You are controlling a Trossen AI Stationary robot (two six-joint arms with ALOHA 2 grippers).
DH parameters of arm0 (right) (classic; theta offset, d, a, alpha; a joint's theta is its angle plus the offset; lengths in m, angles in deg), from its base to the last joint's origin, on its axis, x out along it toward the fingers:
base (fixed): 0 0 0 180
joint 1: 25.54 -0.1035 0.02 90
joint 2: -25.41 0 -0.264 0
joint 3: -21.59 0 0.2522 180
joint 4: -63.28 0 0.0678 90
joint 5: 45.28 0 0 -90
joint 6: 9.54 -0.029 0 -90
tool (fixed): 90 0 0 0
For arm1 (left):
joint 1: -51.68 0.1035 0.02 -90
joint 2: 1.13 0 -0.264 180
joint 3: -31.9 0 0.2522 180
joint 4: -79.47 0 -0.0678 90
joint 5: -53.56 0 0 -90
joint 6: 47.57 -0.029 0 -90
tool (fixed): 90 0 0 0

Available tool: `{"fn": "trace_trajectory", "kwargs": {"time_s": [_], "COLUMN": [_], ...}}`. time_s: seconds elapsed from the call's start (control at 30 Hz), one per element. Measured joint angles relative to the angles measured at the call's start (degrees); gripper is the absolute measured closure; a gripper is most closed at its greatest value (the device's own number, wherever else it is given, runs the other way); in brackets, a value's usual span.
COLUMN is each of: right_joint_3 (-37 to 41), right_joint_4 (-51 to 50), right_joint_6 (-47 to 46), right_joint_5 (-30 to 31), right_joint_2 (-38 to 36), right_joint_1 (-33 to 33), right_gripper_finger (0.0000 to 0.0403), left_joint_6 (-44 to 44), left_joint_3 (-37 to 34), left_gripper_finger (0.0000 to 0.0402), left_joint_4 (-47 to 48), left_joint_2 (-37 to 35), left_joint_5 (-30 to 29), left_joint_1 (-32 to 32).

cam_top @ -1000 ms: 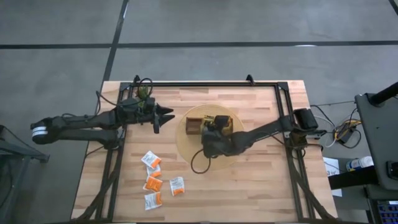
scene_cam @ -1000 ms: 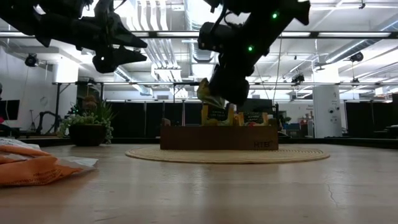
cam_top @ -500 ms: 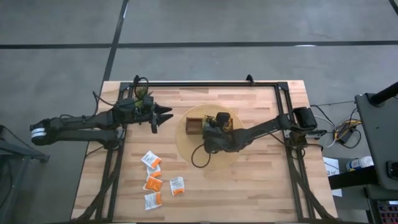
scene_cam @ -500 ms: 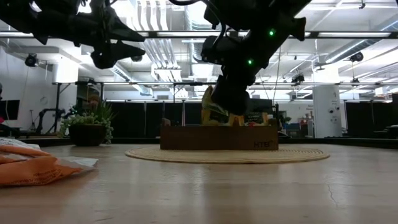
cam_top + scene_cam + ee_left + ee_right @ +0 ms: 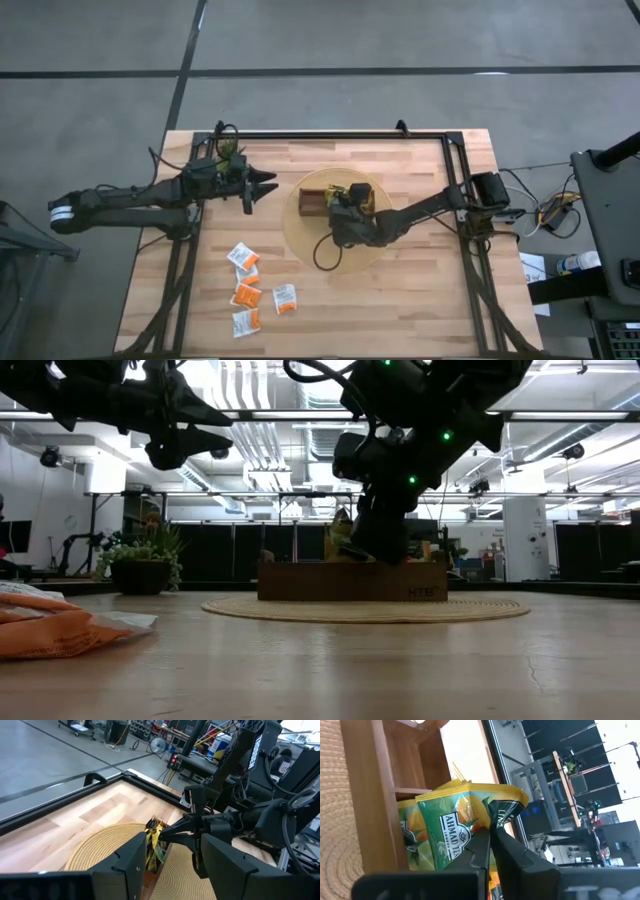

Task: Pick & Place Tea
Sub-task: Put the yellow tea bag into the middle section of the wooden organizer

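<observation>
The right claw [image 5: 345,203] was down over the wooden tray [image 5: 312,203], which sat on the round woven mat [image 5: 300,240] near the middle of the desk [image 5: 400,300]. Its fingers [image 5: 490,845] were pinched shut on a yellow and green sachet [image 5: 455,827], held upright at the tray's compartments beside others already standing there (which compartment, I cannot tell). In the low view the claw hung just at the tray's top edge.

The left claw [image 5: 262,184] hovered above the desk, well apart from the tray on the left side, its fingers [image 5: 135,865] partly open and holding nothing.

Loose orange and white sachets [image 5: 255,290] lay in a small cluster on the bare wood toward the near left edge, clear of both arms. A potted plant [image 5: 140,565] stood by the far left corner. The desk's right half lay open.
</observation>
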Motion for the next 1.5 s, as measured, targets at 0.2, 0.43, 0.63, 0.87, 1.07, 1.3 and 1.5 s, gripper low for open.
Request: {"fn": "trace_trajectory", "kwargs": {"time_s": [0.2, 0.43, 0.63, 0.87, 1.07, 1.3, 1.5], "right_joint_3": [0.12, 1.19, -1.13, -4.37, -4.35, -3.82, -3.54], "right_joint_4": [0.09, 2.64, 4.86, 3.33, 1.19, -0.59, -0.55], "right_joint_6": [-0.52, -0.08, 4.89, 7.79, 3.94, 2.81, 1.81], "right_joint_5": [-0.04, -0.69, -1.38, 0.96, 1.16, 3.37, 5.81], "right_joint_2": [0.0, 0.7, 6.63, 9.85, 6.05, 4.36, 4.39], "right_joint_1": [0.0, 0.02, 0.02, -0.05, -0.07, -1.03, -1.22], "right_gripper_finger": [0.0388, 0.0388, 0.0388, 0.0388, 0.0388, 0.0388, 0.0388], "left_joint_6": [0.0, 0.05, 0.05, 0.05, -0.02, -0.02, -0.02], "left_joint_3": [-0.03, -0.09, -0.11, -0.13, -0.13, -0.13, -0.13], "left_gripper_finger": [0.0219, 0.0219, 0.0219, 0.0219, 0.0219, 0.0219, 0.0219], "left_joint_4": [0.04, 0.06, 0.25, 1.03, 1.37, 1.33, 1.31], "left_joint_2": [-0.25, -0.32, -0.56, -1.31, -1.46, -1.5, -1.57], "left_joint_5": [0.0, 0.0, -0.02, 0.0, 0.0, 0.0, 0.0], "left_joint_1": [0.0, 0.0, -0.02, -0.07, -0.09, -0.09, -0.09]}}
